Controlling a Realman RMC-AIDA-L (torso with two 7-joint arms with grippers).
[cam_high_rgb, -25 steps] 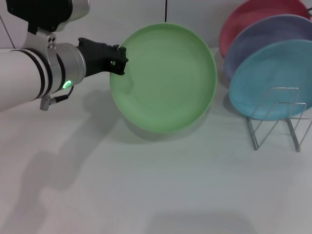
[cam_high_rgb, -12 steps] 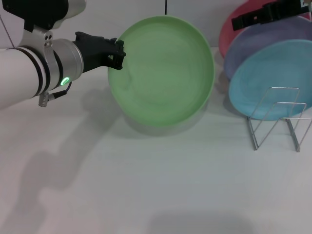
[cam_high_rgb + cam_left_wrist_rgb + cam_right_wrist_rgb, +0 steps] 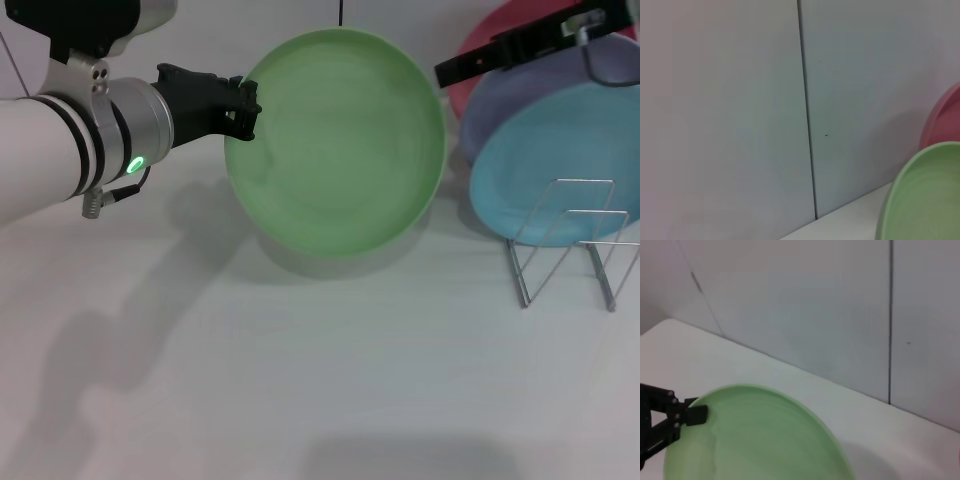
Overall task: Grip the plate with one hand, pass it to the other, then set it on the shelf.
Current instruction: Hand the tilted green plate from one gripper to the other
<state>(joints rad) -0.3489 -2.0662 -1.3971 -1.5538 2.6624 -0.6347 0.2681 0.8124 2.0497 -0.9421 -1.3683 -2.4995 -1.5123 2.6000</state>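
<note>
My left gripper (image 3: 243, 112) is clenched on the rim of the round light-green plastic plate (image 3: 335, 145), held tilted above the table. My slim black right gripper (image 3: 450, 70) nears; its fingers I cannot tell. Mistimed release could drop it.

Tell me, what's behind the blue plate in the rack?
A lavender plate, then a pink plate behind the teal-blue plate. Their lower parts are covered.
</note>
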